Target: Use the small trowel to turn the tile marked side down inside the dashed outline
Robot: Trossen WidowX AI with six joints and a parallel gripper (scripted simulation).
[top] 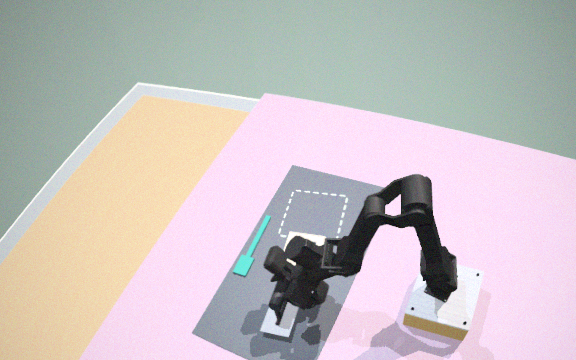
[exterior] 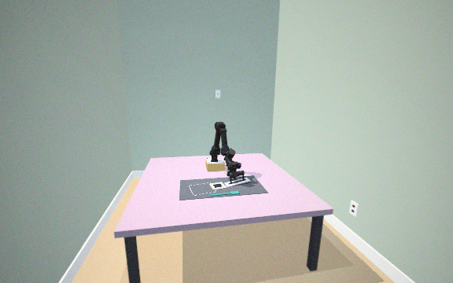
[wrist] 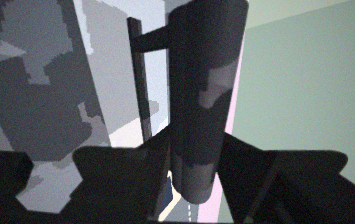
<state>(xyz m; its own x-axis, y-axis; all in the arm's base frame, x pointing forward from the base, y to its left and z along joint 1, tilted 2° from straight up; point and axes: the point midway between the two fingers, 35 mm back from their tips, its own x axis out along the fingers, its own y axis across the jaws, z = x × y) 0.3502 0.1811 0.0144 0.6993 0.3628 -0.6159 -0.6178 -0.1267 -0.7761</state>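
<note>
My gripper (top: 288, 296) (exterior: 236, 176) (wrist: 189, 126) is shut on the dark handle of the small trowel (top: 270, 327) (exterior: 247, 181) (wrist: 200, 75). The trowel's flat pale blade is low over the mat, its front end at or very near the tile's near edge; contact cannot be told. The cream tile (top: 309, 236) (exterior: 217, 185) lies with its dark marked square up, partly hidden by the arm in the top view. It lies beside the near edge of the dashed outline (top: 318, 193) (exterior: 189, 189), mostly outside it.
A teal spatula (top: 245, 265) (exterior: 232, 192) lies on the grey mat (top: 218, 320) (exterior: 258, 189), along the side away from the arm's base. The arm's base stands on a block (top: 435, 327) (exterior: 215, 167) on the pink table (top: 168, 280) (exterior: 163, 212).
</note>
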